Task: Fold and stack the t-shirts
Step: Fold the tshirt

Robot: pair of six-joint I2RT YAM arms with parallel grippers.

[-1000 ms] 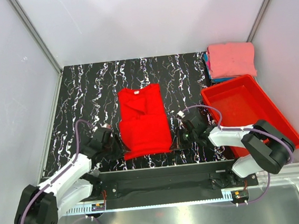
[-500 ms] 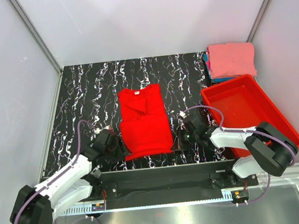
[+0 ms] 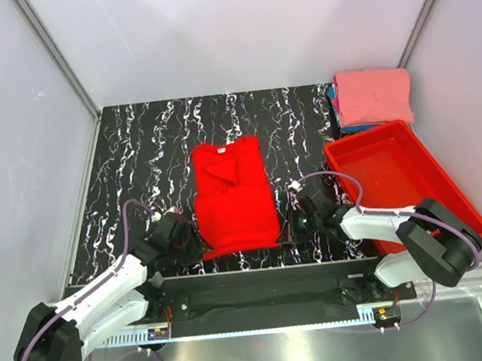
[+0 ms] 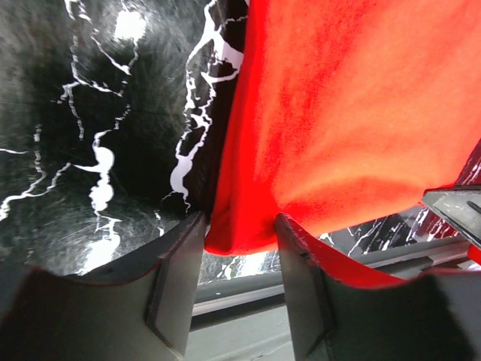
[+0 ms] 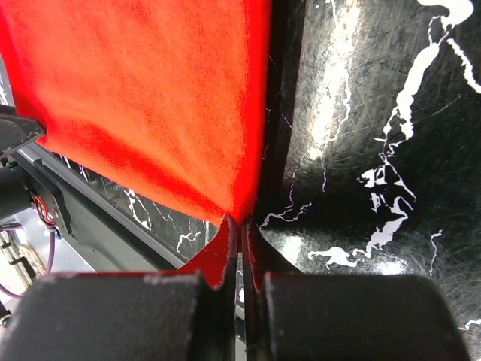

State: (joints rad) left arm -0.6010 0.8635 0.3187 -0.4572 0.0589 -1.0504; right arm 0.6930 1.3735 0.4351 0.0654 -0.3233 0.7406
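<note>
1. The red shirt lies flat mid-frame in the top view, collar up, hem toward the bottom.
2. The right gripper is pinched tight on the hem's right corner, right at the very tip of the cloth.
3. The left gripper sits half-wide around the left corner, with cloth between the fingers but not clamped.
4. A folded pink shirt tops the blue shirts at upper right, just above the bin.
5. My worry is that if the arms lift before the left one closes, only the right corner rises and the fold goes crooked.
6. That tiny right-side pinch could also slip under tension, or the left could catch just one layer.
</note>
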